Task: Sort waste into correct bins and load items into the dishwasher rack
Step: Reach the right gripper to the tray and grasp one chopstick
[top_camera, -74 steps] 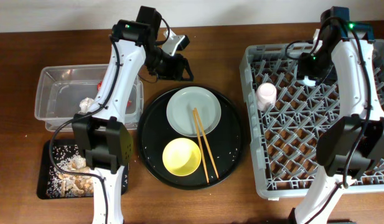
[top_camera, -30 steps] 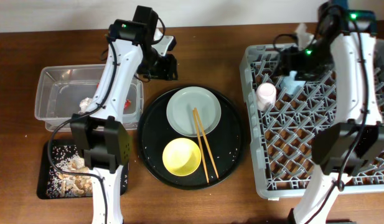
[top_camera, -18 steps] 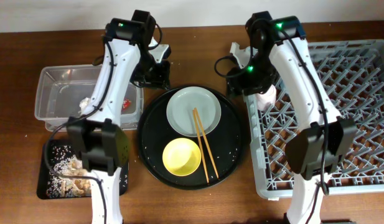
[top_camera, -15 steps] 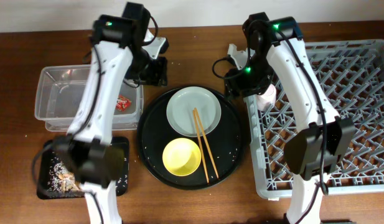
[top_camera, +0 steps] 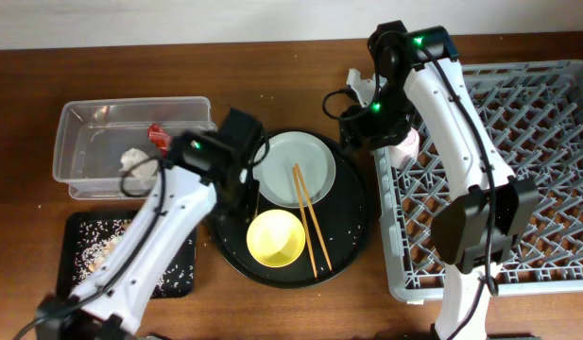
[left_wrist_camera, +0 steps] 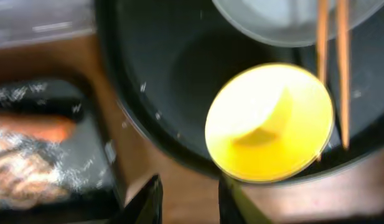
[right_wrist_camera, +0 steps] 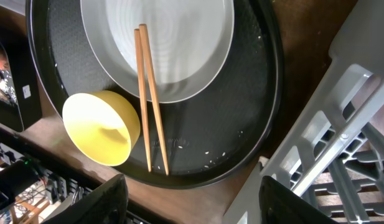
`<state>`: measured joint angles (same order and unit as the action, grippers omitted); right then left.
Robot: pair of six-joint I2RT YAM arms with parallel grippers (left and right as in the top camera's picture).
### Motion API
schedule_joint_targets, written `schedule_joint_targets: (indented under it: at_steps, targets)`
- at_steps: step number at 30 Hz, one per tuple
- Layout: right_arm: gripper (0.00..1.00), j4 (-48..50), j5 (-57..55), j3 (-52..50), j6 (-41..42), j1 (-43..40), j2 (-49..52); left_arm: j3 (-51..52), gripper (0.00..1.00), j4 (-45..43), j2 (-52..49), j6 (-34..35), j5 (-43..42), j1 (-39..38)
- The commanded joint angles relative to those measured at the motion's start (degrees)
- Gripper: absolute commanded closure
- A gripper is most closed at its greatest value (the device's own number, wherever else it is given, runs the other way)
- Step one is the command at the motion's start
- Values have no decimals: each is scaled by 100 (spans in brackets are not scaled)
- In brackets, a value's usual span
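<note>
The yellow bowl (top_camera: 276, 237) sits on the round black tray, with the grey-green plate (top_camera: 293, 170) behind it and the chopsticks (top_camera: 310, 219) lying across the plate's edge. My left gripper (top_camera: 236, 198) is open and empty at the tray's left edge. In the left wrist view, the left gripper (left_wrist_camera: 190, 205) hangs over the tray's edge just short of the bowl (left_wrist_camera: 269, 121). My right gripper (top_camera: 357, 118) is partly open and empty by the rack's left edge. The right gripper (right_wrist_camera: 198, 208) looks down on the plate (right_wrist_camera: 179, 43) and chopsticks (right_wrist_camera: 151, 99). The pink cup (top_camera: 404, 144) stands in the dishwasher rack (top_camera: 518, 189), partly hidden. The blue cup is out of view.
The clear tub (top_camera: 93, 142) at the back left holds the white tissue (top_camera: 133, 159) and red wrapper (top_camera: 157, 133). The small black tray (top_camera: 83, 255) at the front left holds scraps and crumbs. An orange piece (left_wrist_camera: 39, 129) shows there in the left wrist view. The round tray's rim (top_camera: 352, 217) lies beside the rack.
My left arm has swung from the back of the table, near the tub, forward to the round tray's left edge. My right arm came off the rack earlier and has hardly moved since.
</note>
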<state>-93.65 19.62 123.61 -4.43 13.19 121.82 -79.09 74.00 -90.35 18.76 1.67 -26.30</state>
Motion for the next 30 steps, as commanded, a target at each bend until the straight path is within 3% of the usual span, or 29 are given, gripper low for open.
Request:
schedule_joint_targets:
  at_steps: [1, 3, 4, 5, 9, 11, 16, 20, 21, 22, 23, 30]
  targets:
    - [35, -2, 57, -92, 44, 179, -44, 879, 71, -719, 33, 109, -280, -15]
    - [36, 61, 46, -321, 114, 459, -44, 874, 70, -960, 48, 109, -286, -15]
    - [36, 192, -254, -560, 474, 669, -44, 876, 60, -990, 48, 109, -304, -15]
    - [36, 313, -621, -739, 798, 787, -44, 876, 57, -940, 48, 109, -304, -15]
    - [36, 713, -929, -1502, 1143, 1130, -44, 898, 57, -863, 42, 87, -258, -17]
    - [36, 785, -916, -1725, 1139, 1283, -44, 898, 57, -942, 44, 92, 184, 28]
    - [44, 1060, -916, -1808, 1139, 1696, -44, 883, 57, -1368, 48, 90, 179, 968]
    - [43, 1169, -986, -1808, 1139, 1829, -42, 883, 51, -1939, 48, 94, 57, 1720]
    - [44, 1196, -984, -1810, 1139, 1829, -35, 883, 49, -1956, 48, 92, 68, 1803]
    - [45, 1255, -984, -1845, 1139, 1832, -33, 883, 28, -1952, 48, 92, 68, 1873]
    - [46, 1257, -984, -1902, 1139, 1829, -31, 883, 14, -1950, 48, 92, 68, 1875]
    - [46, 1976, -977, -2994, 1139, 1829, -33, 883, 13, -1945, 48, 94, 66, 1858]
